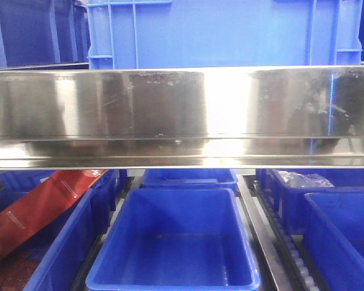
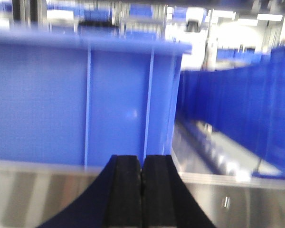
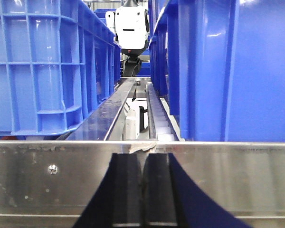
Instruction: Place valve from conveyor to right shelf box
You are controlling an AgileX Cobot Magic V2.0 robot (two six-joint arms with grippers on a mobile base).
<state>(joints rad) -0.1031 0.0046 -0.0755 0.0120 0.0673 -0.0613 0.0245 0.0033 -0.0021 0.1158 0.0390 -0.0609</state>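
Here, left gripper (image 2: 141, 183) closed, black pads pressed together with nothing between them, facing a steel shelf rail (image 2: 237, 202) and a blue crate (image 2: 85, 99) behind it. Right gripper (image 3: 142, 190) likewise closed and empty, pointed at the steel shelf edge (image 3: 228, 175), between two tall blue crates (image 3: 42, 66) and a roller track (image 3: 156, 111) running back. Below the shelf's front rail (image 1: 182, 115), an open blue bin (image 1: 176, 242) at centre, a red packet (image 1: 36, 209) toward the lower left corner. Valve and conveyor nowhere visible.
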